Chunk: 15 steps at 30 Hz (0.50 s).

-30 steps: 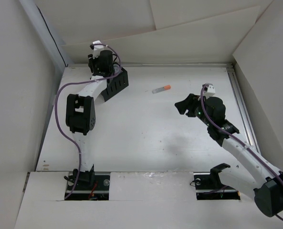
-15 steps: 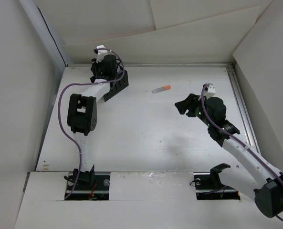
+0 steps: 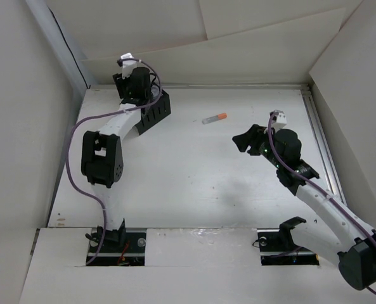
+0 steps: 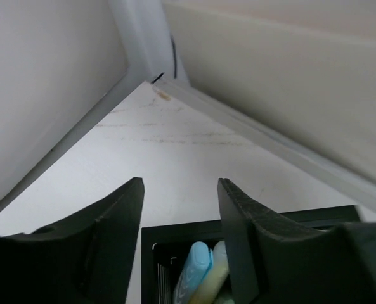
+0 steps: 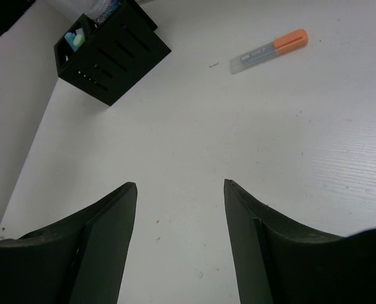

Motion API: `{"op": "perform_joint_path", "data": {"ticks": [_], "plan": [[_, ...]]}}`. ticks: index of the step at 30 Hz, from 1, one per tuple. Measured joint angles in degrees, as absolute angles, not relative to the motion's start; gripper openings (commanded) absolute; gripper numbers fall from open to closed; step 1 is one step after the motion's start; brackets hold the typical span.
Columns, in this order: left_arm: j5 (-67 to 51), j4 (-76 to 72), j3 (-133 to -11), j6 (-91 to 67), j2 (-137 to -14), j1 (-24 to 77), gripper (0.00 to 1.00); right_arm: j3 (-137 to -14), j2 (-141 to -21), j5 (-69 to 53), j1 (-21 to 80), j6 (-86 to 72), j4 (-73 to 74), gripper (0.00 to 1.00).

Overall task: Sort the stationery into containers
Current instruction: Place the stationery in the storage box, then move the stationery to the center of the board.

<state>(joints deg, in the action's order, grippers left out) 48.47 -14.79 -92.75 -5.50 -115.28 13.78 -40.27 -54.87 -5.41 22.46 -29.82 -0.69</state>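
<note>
The black slotted organiser stands at the far left of the table. My left gripper hovers just above it, open and empty. In the left wrist view a light blue stick and a pale yellow-green stick stand inside the organiser. A grey stick with an orange tip lies on the table in the far middle. My right gripper is open and empty, above bare table, well short of that stick. The organiser shows in the right wrist view.
White walls close the table at the back and both sides. A metal rail runs along the right edge. The table corner lies just beyond the organiser.
My left wrist swung slightly right and then back left over the organiser. The right arm and the grey stick have not moved.
</note>
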Motion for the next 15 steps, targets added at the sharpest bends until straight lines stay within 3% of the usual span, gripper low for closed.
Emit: {"op": "perform_joint_path", "data": {"ticks": [1, 3, 6, 7, 9, 15], "plan": [[47.5, -14.6, -92.6, -6.1, -113.8, 13.8, 0.44, -40.3, -54.8, -5.4, 22.5, -29.8, -0.7, 0.60], [44.7, -14.3, -92.6, -7.4, -110.5, 13.8, 0.38, -40.3, -54.7, -5.5, 22.5, -29.8, -0.7, 0.45], [39.4, -14.2, -92.7, -9.0, -106.1, 14.2, 0.31, -40.3, -54.7, -5.5, 22.5, -29.9, -0.7, 0.12], [37.3, -14.0, -92.9, -9.5, -105.0, 14.7, 0.29, -40.2, -54.7, -5.5, 22.5, -29.9, -0.7, 0.07], [33.2, -13.5, -94.7, -10.0, -104.2, 16.2, 0.25, -39.8, -54.4, -5.3, 22.5, -30.2, -0.9, 0.01], [20.0, -8.5, -106.6, -10.6, -110.7, 24.5, 0.22, -38.5, -52.6, -3.0, 22.5, -30.3, -0.7, 0.01]]}}
